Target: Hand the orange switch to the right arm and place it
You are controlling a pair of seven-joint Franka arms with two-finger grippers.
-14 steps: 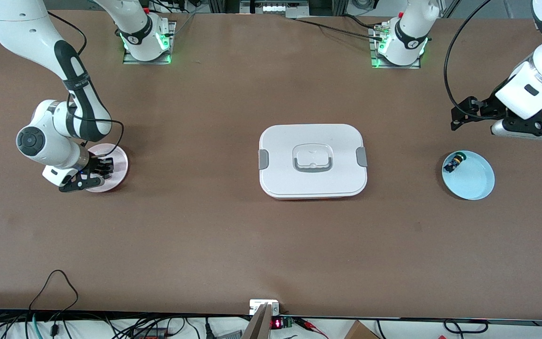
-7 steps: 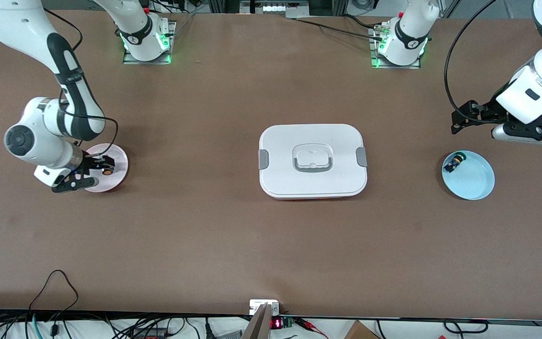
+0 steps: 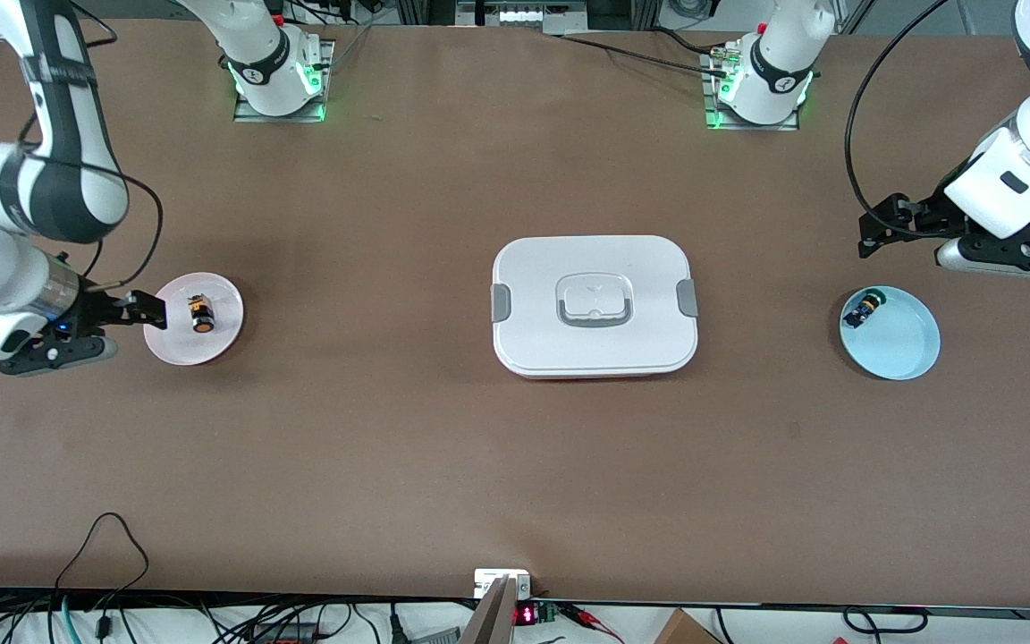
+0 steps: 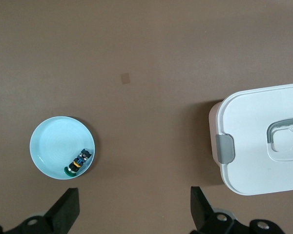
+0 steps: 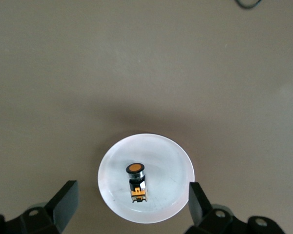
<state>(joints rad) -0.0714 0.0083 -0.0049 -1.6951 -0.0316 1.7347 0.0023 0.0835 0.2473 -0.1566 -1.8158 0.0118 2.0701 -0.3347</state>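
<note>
The orange switch [image 3: 201, 317] lies on its side on the pink plate [image 3: 222, 295], free of any gripper. It also shows in the right wrist view [image 5: 136, 179], orange cap sideways, on the plate [image 5: 172, 163]. My right gripper [image 3: 141, 313] is open and empty, over the table at the plate's edge toward the right arm's end; in its wrist view [image 5: 132, 204] the jaws stand wide apart. My left gripper [image 3: 873, 234] is open and empty over bare table beside the light blue plate [image 3: 904, 353], and waits [image 4: 133, 207].
A green-capped switch [image 3: 864, 310] lies in the light blue plate, also in the left wrist view [image 4: 77, 162] on that plate [image 4: 51, 146]. A white lidded container [image 3: 533, 344] stands at the table's middle, and shows in the left wrist view [image 4: 249, 141].
My right gripper opened, left the orange switch on the pink plate, and drew back and up toward the right arm's end of the table. The left arm barely moved.
</note>
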